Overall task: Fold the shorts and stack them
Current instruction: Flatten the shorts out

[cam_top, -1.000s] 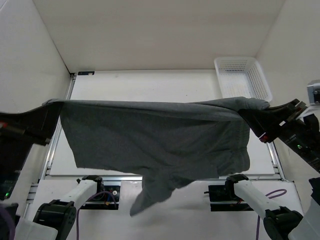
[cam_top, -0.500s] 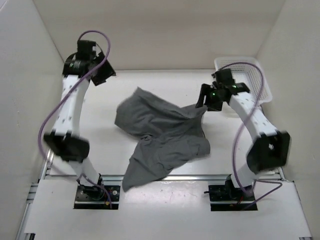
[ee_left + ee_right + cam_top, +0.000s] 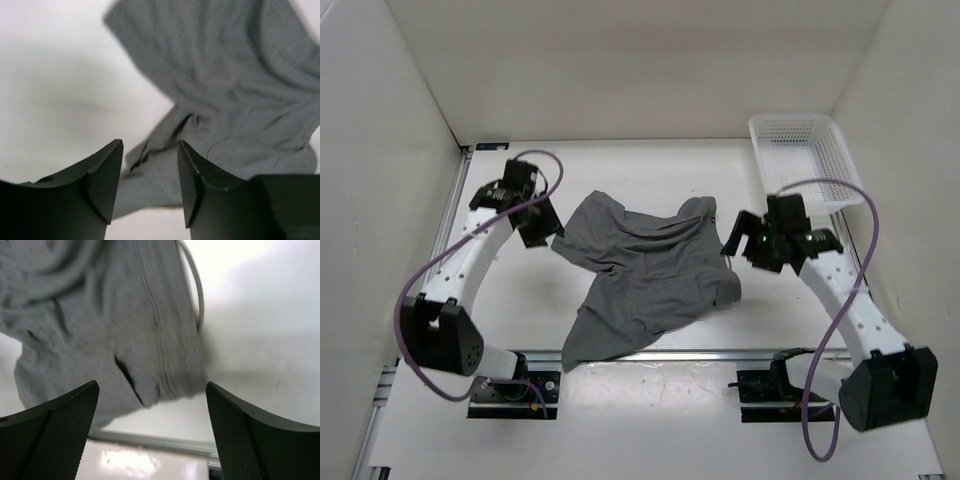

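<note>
The grey shorts (image 3: 650, 268) lie crumpled on the white table, one leg trailing toward the front rail. My left gripper (image 3: 544, 232) hovers at their left edge, open and empty. In the left wrist view its gripper (image 3: 149, 182) points at a rumpled edge of the shorts (image 3: 225, 85) lying beyond the dark fingers (image 3: 102, 182). My right gripper (image 3: 733, 243) hangs by the right edge, wide open and empty. In the right wrist view the gripper (image 3: 152, 432) frames the shorts (image 3: 100, 325), with a pale drawstring loop (image 3: 199, 290) at their side.
A white mesh basket (image 3: 806, 158) stands at the back right corner. The table's metal front rail (image 3: 150, 442) runs just below the shorts. White walls close in the table on the left, back and right.
A second ago both grippers held the shorts stretched out high near the camera. Both have let go, the shorts have dropped in a heap, and the arms have come down beside them.
</note>
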Tool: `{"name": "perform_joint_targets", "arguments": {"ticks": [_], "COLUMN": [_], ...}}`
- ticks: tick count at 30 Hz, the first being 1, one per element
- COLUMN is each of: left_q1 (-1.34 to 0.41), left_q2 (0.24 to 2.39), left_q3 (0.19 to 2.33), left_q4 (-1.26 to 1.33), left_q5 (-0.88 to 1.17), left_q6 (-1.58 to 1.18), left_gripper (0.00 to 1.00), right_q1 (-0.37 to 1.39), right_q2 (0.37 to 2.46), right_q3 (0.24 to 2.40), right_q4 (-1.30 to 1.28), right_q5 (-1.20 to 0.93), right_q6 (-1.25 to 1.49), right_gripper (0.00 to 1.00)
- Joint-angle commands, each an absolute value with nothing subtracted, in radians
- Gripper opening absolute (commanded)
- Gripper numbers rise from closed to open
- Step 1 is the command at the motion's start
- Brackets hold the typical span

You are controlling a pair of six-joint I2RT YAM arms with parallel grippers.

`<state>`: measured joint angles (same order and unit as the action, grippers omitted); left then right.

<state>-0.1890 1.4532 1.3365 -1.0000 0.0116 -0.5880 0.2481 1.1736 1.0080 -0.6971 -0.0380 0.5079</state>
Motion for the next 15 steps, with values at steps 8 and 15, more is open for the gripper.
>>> {"name": "perform_joint_targets", "arguments": {"ticks": [8, 15], "left_q1": [-0.366, -0.477], "left_q2": [1.508, 1.654], "left_q3": [0.900, 0.962], "left_q4": [-0.735, -0.712], "left_q5": [0.198, 0.163], "left_q6": [-0.770, -0.792], "left_gripper": [0.71, 0.10], "right_q1": [0.199, 0.199], "right_q2": [1.011, 1.183], "right_q3": [0.513, 0.511], "right_q4": [-0.467, -0.278], "right_q5": [-0.307, -0.282], "right_q6": [0.840, 0.861], "right_gripper": [0.92, 0.73]}}
